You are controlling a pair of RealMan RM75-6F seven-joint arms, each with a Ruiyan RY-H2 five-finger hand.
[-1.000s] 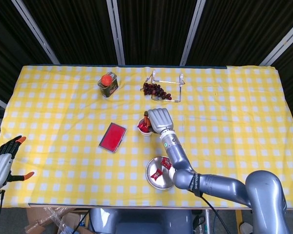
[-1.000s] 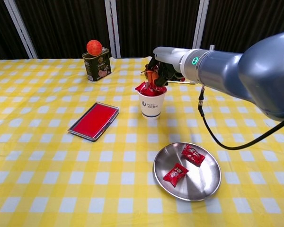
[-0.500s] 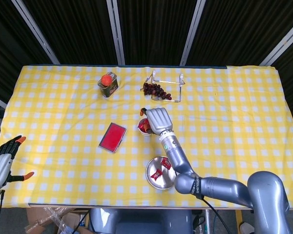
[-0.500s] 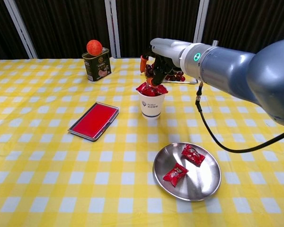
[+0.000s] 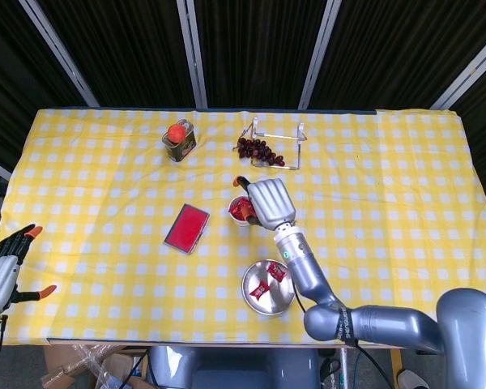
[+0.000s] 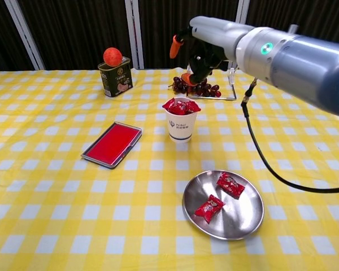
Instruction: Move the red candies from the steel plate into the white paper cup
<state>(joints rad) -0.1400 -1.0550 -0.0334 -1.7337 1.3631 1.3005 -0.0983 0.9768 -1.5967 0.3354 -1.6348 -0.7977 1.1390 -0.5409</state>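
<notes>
A white paper cup [image 6: 181, 124] [image 5: 238, 213] stands mid-table with red candies [image 6: 181, 106] heaped in its mouth. Nearer me, the steel plate [image 6: 246, 217] [image 5: 272, 303] carries two wrapped red candies [image 6: 230, 184] [image 6: 209, 208], which the head view shows too [image 5: 276, 271] [image 5: 260, 288]. My right hand [image 6: 196, 49] [image 5: 269, 203] hangs above and just behind the cup, fingers apart, holding nothing. My left hand [image 5: 4, 271] hovers off the table's left edge with its fingers spread and empty; the chest view does not show it.
A flat red case [image 6: 112, 144] [image 5: 186, 228] lies left of the cup. At the back stand a green tin [image 6: 114, 81] with an orange ball on top and a bunch of dark grapes [image 6: 196, 88] by a clear stand.
My right hand has lifted off the cup's mouth, rising and spreading its fingers. The candy it held now lies in the cup. The left hand has stayed put.
</notes>
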